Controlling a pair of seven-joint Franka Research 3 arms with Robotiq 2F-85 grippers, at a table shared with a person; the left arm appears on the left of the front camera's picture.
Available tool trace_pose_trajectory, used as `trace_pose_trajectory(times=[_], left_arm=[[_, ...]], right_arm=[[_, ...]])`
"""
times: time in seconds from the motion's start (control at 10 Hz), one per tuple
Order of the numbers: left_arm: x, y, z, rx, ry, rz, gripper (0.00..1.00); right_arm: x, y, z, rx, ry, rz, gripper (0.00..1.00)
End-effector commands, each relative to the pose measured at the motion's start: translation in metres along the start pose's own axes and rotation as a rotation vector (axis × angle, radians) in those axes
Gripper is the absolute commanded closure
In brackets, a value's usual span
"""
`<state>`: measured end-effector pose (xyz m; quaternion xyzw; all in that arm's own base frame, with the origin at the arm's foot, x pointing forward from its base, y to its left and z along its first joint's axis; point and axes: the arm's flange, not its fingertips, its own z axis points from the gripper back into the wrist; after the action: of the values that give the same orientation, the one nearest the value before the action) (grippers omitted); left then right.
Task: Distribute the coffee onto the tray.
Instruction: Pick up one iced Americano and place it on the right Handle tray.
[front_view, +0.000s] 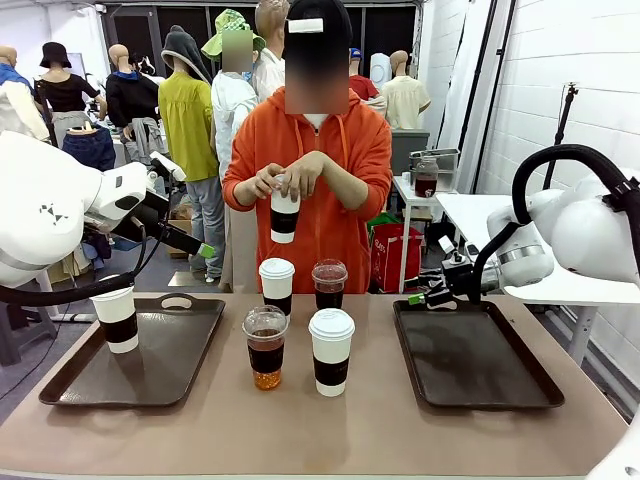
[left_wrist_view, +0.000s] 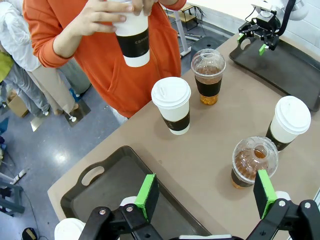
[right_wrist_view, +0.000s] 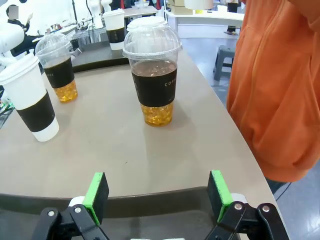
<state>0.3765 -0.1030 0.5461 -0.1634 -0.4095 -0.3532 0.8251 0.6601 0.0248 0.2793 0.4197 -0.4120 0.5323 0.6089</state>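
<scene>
The left jaws stand wide, green pads (left_wrist_view: 148, 196) gripping nothing, above the left tray's (left_wrist_view: 95, 192) right edge. The right jaws, wide and empty too, hang well to that tray's right over a second tray (right_wrist_view: 150, 206). The front view shows a white cup (front_view: 118, 318) standing on the left tray; the left wrist view catches just its lid (left_wrist_view: 69, 230). Right of the tray, four more cups (front_view: 331, 350) stand on the surface (front_view: 400, 440); a person's hands (front_view: 300, 178) hold a sixth cup (front_view: 284, 215).

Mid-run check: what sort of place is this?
Probably a robot lab or workshop staged as a coffee counter: white block wall, bare grey floor, and takeaway cups standing between the left tray and the right tray on a plain table.
</scene>
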Motion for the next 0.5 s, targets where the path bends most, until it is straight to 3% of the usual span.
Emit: trace_pose_trajectory(times=[0.0, 0.4], left_arm=[[-0.0010, 0.0006, -0.0003, -0.006, 0.000, 0.003, 0.00], [-0.0010, 0.0006, -0.0003, -0.006, 0.000, 0.003, 0.00]], right_arm=[[0.0015, 0.0002, -0.0007, 0.001, -0.008, 0.001, 0.00], [-0.0008, -0.0001, 0.0016, -0.002, 0.002, -0.001, 0.00]])
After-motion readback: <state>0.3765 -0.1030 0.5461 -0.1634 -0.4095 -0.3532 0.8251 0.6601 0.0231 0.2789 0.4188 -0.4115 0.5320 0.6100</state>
